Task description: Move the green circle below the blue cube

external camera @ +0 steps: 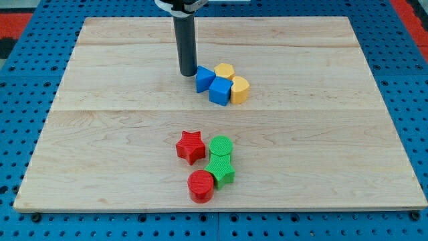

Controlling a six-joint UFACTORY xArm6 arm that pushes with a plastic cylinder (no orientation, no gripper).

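Note:
The green circle (pixel 220 145) lies on the wooden board (pixel 100 134) below the middle, touching a red star (pixel 190 146) on its left and a green star-like block (pixel 221 169) under it. The blue cube (pixel 220 91) sits higher up, near the middle top, with another blue block (pixel 204 78) on its upper left. My tip (pixel 186 72) is at the end of the dark rod, just left of that second blue block, well above the green circle.
Two yellow blocks (pixel 225 70) (pixel 240 89) crowd the blue cube on its top and right. A red cylinder (pixel 200 185) lies under the red star, against the green star-like block. A blue pegboard (pixel 401 80) surrounds the board.

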